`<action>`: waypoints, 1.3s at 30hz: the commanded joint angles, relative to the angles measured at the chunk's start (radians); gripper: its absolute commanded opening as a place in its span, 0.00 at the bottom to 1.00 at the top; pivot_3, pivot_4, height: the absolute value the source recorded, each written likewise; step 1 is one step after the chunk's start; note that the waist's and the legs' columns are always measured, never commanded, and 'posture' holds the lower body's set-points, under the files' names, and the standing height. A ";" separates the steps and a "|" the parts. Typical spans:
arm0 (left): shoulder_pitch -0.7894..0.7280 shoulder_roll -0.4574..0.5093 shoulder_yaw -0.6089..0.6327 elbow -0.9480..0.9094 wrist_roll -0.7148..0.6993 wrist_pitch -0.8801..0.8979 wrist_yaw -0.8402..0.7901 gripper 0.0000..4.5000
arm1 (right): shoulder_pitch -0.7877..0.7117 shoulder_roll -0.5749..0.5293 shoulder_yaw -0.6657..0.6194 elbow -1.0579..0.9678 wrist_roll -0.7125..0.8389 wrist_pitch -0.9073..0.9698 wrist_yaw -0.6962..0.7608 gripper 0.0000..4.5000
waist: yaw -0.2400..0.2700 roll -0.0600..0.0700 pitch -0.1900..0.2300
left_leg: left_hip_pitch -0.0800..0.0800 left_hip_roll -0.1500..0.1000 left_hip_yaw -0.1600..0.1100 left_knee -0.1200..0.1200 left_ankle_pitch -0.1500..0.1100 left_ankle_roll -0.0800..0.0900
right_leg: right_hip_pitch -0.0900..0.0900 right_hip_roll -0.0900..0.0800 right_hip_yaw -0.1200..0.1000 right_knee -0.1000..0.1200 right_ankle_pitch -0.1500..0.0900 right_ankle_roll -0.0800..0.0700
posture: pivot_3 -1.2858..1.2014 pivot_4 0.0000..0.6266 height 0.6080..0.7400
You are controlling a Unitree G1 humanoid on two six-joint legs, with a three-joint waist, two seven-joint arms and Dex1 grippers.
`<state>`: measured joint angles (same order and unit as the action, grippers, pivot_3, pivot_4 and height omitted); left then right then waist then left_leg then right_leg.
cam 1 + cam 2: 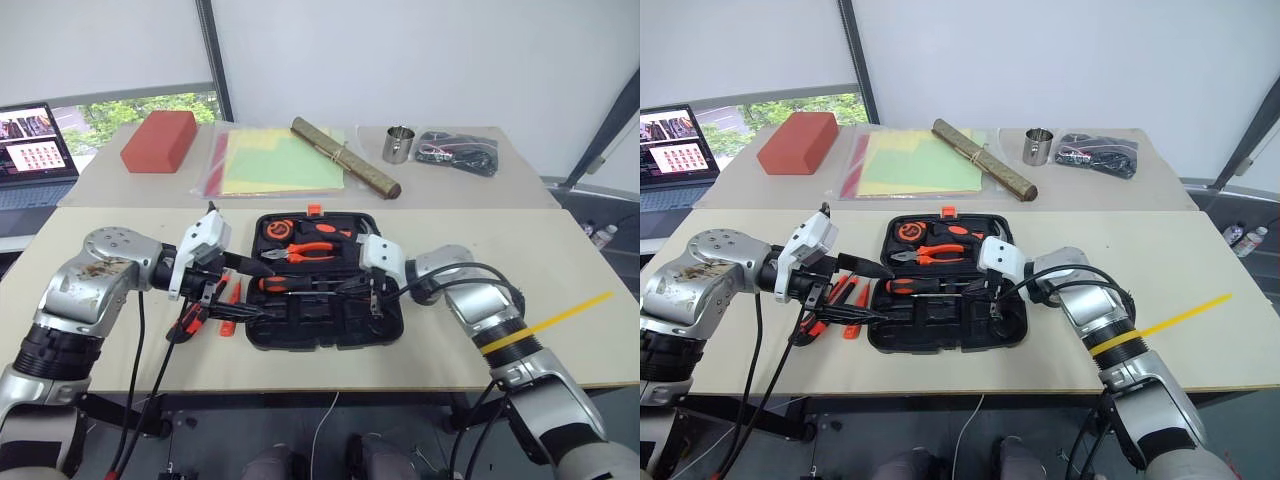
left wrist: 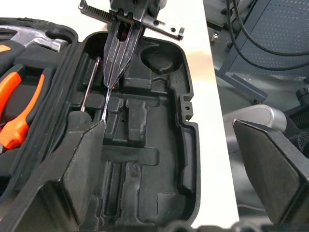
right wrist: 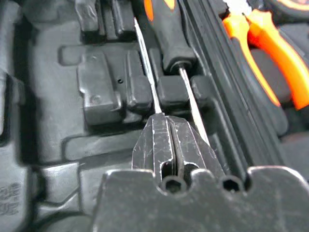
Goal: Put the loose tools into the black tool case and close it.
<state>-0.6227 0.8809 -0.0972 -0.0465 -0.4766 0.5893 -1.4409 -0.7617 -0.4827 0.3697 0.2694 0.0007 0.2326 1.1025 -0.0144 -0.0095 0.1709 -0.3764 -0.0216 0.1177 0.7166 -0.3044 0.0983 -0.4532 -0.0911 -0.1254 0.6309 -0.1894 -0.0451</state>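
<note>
The black tool case (image 1: pixel 325 325) is shown open at frame centre on the desk (image 1: pixel 560 260). A screwdriver (image 3: pixel 147 72) shaft is clamped by the right fingers (image 3: pixel 166 140); the left fingers (image 2: pixel 82 169) are held apart.

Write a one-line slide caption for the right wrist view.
Right hand shut on the thin shaft of a screwdriver over the open black tool case, beside a second screwdriver already lying in its recess.

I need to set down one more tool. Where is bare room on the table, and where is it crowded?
Bare tabletop lies right of the black tool case, up to the yellow strip. Crowded: left of the case, where loose tools lie under the left pincer, and inside it, where the right pincer is shut on a screwdriver shaft.
</note>
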 commanded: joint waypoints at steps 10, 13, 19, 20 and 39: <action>0.117 0.014 0.158 -0.059 -0.022 0.058 0.178 1.00 | 0.016 0.021 -0.222 -0.277 0.266 0.277 -0.025 0.13 | -0.003 0.000 0.000 | 0.001 0.000 0.000 -0.001 0.001 -0.003 | -0.002 0.000 0.001 0.001 0.001 -0.003 | 0.52 0.24 0.98; 0.240 0.021 0.267 -0.107 -0.025 0.104 0.281 1.00 | 0.041 -0.015 -0.291 -0.420 0.380 0.404 -0.022 0.34 | -0.002 0.000 0.000 | 0.000 0.001 -0.001 -0.004 0.001 -0.002 | -0.003 0.000 0.000 0.001 0.001 -0.004 | 0.52 0.24 0.98; 0.565 0.031 0.549 -0.189 -0.005 0.176 0.427 1.00 | 0.116 -0.095 -0.364 -0.632 0.528 0.537 -0.033 0.75 | 0.000 0.000 0.000 | -0.001 0.000 -0.002 -0.006 -0.001 -0.006 | -0.003 0.000 0.000 -0.002 0.001 -0.004 | 0.52 0.24 0.98; 0.614 0.031 0.584 -0.186 0.005 0.177 0.444 1.00 | 0.133 -0.110 -0.364 -0.651 0.535 0.539 -0.033 0.85 | -0.001 0.000 0.000 | -0.001 0.000 -0.002 -0.006 -0.001 -0.007 | -0.003 0.000 0.000 -0.002 0.001 -0.004 | 0.52 0.24 0.98; 0.201 -0.088 0.405 -0.422 -0.156 0.902 0.920 0.71 | 0.263 -0.174 -0.373 -0.772 0.579 0.536 -0.169 1.00 | 0.020 -0.002 0.000 | 0.001 -0.002 -0.001 -0.006 -0.003 -0.011 | -0.001 0.000 0.002 0.000 0.003 -0.002 | 0.52 0.24 0.98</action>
<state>-0.3847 0.7913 0.3279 -0.4060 -0.6294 1.4469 -0.5570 -0.4946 -0.6534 0.0232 -0.4611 0.5599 0.7718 0.9505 0.0052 -0.0119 0.1708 -0.3756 -0.0233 0.1162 0.7105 -0.3060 0.0910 -0.4543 -0.0905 -0.1236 0.6304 -0.1869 -0.0478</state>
